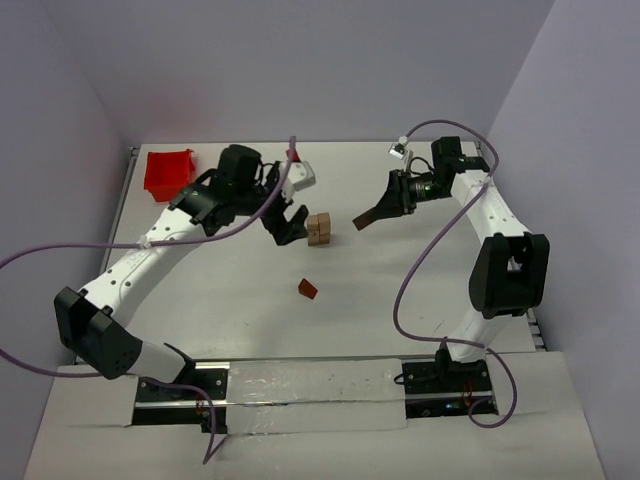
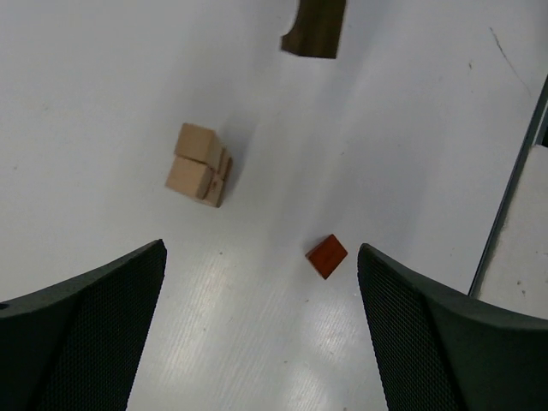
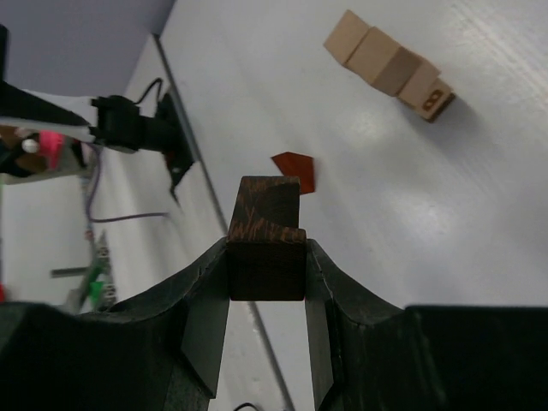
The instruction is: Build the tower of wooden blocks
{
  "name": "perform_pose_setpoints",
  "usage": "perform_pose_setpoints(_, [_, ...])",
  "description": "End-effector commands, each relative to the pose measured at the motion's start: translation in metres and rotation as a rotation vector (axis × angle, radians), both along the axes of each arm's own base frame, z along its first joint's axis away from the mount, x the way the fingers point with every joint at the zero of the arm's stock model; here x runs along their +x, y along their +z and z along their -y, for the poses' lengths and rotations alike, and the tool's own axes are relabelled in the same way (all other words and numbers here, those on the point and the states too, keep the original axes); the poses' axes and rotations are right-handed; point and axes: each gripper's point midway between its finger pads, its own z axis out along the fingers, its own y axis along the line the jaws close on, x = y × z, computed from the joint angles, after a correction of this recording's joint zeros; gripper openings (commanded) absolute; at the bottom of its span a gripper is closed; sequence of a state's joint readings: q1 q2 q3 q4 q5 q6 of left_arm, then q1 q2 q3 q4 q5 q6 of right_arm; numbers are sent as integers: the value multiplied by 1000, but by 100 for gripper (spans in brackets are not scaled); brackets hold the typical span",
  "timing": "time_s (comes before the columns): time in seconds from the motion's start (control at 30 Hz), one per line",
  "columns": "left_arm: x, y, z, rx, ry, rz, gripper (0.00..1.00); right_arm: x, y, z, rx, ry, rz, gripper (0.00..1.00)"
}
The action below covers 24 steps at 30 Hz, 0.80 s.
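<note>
The wood block tower [image 1: 319,229] is a short stack of light tan cubes at the table's middle, seen also in the left wrist view [image 2: 199,164] and the right wrist view [image 3: 390,64]. My left gripper [image 1: 292,226] hangs just left of the tower, open and empty [image 2: 261,330]. A reddish-brown wedge [image 1: 307,289] lies apart on the table, nearer the arm bases [image 2: 326,256] [image 3: 295,169]. My right gripper [image 1: 374,213] is off the table to the right of the tower, shut on a dark brown block [image 3: 267,244] that sticks out past its fingertips [image 1: 362,220] [image 2: 315,30].
A red plastic bin [image 1: 168,172] stands at the back left corner of the table. The table's front edge [image 2: 514,188] runs close to the wedge in the left wrist view. Purple cables loop from both arms.
</note>
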State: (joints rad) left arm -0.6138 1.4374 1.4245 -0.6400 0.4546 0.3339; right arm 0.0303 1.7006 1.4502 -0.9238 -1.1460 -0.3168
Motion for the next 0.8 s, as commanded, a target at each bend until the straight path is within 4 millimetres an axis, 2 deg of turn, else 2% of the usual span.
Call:
perform_pose_setpoints(0.0, [5,18,25,-3,-40,107,93,-14,35,-23,210,56,-79,11])
perform_pose_setpoints(0.17, [13,21,50,-37,-42,133,83,-34,40,-38,289,125,-160,11])
perform_pose_setpoints(0.4, [25,31,76,-94,-31,166,80,-44,43,-45,336,149,-241,9])
perform_pose_setpoints(0.5, [25,31,89,-95,-38,173,80,-45,38,-45,342,145,-275,8])
perform_pose_setpoints(0.77, [11,31,105,-106,-90,152,80,-36,28,-47,313,86,-370,3])
